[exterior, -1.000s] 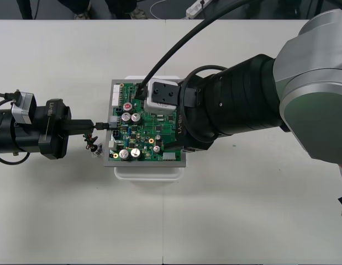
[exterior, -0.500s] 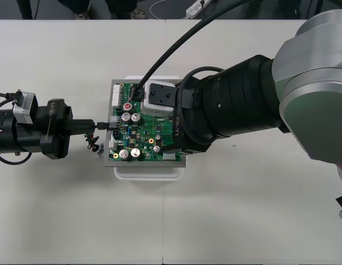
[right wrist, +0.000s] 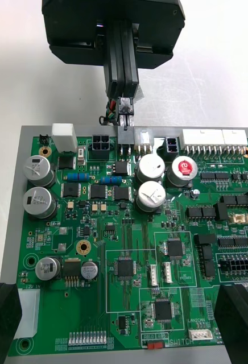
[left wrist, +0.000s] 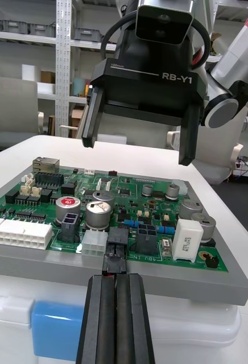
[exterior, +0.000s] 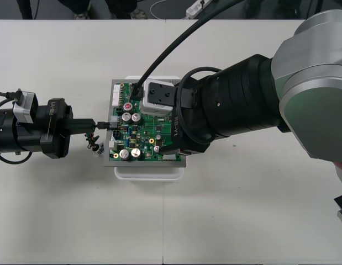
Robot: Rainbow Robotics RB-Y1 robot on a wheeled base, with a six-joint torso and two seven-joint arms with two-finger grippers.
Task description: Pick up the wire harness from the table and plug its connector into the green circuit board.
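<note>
Over table (exterior: 77, 210), left pincer (exterior: 96, 125) reaches level, pinching plug (left wrist: 117, 253) at board (exterior: 157, 138) edge.

The green circuit board (right wrist: 129, 239) ahead of the left hand (left wrist: 116, 277) is coated glossy; its capacitor cans (right wrist: 151, 168) are finished in shiny metal. The white base (left wrist: 175, 324) is moulded in smooth plastic, and the bench (exterior: 77, 210) is finished matt.

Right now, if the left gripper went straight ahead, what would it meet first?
The left gripper, shut on the plug, would first push it into the board's edge connector right ahead; they look to be touching, though depth is unclear.
</note>
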